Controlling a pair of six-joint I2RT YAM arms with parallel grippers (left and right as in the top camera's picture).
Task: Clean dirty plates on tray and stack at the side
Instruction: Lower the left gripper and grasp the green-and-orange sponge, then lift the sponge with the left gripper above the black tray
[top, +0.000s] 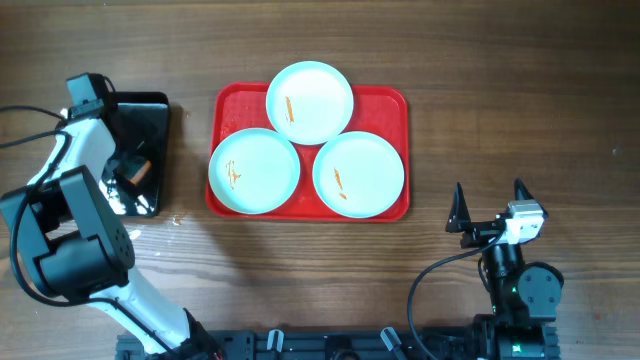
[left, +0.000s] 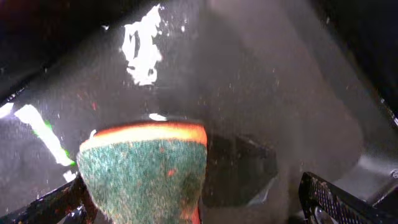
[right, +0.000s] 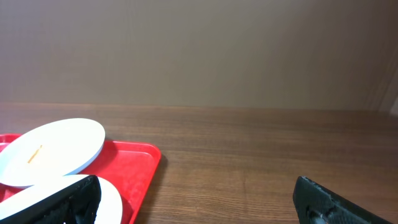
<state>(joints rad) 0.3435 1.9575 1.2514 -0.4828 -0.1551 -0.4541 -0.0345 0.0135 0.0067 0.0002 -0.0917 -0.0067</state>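
Observation:
Three pale round plates lie on the red tray (top: 388, 104): one at the back (top: 310, 102), one front left (top: 254, 171), one front right (top: 358, 174). Each carries a small orange smear. My left gripper (top: 128, 178) is down inside the black bin (top: 152, 118). In the left wrist view its jaws (left: 189, 202) stand wide, open. A green-and-orange sponge (left: 143, 177) rests against the left finger, with a gap to the right finger (left: 333, 198). My right gripper (top: 489, 200) is open over bare wood, right of the tray. Its view shows the tray (right: 134, 165) and the back plate (right: 53, 152).
The bin's wet, shiny floor (left: 261, 93) has white glare patches. Brown wooden tabletop (top: 520, 80) surrounds the tray. Both arm bases and a cable sit along the front edge.

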